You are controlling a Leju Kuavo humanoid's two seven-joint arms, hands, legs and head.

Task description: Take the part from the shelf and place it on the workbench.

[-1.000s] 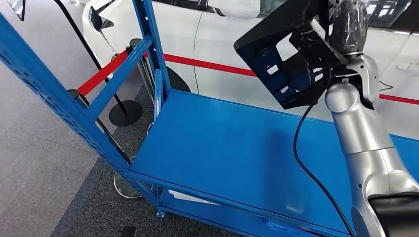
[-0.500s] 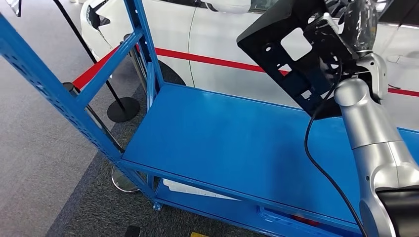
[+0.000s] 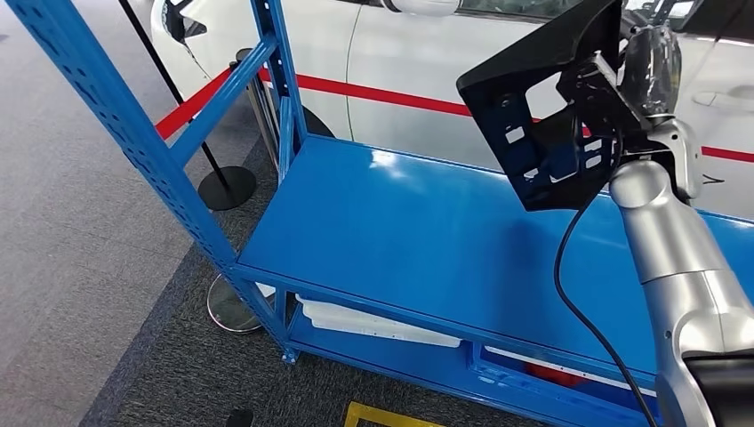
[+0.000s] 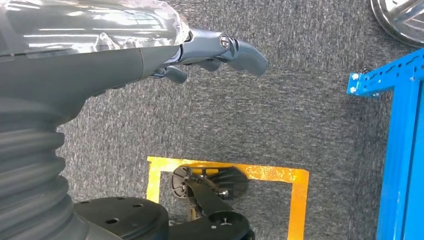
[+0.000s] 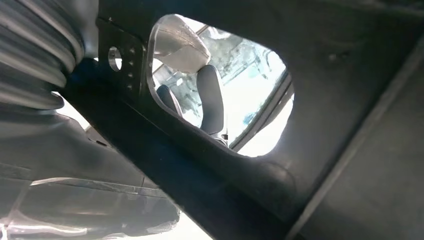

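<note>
Head view: part (image 3: 542,107) aloft at 2 o'clock, gripped by right hand (image 3: 645,71) above blue shelf (image 3: 418,240). Looks stiff, light, sharp-cornered; best held by cutout rims. Posts crowd 10 o'clock.

Left wrist: left hand (image 4: 210,52) loosely spread, holding nothing.

Right wrist: part (image 5: 310,150) fills centre, fingers visible through cutout.

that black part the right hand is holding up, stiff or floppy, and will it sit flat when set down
Probably stiff: the black part keeps sharp edges and a bent flange while held aloft by the right hand. Its cutouts suggest thin sheet, so likely light for its size. The bend may make it rock or tip on the blue shelf.
</note>
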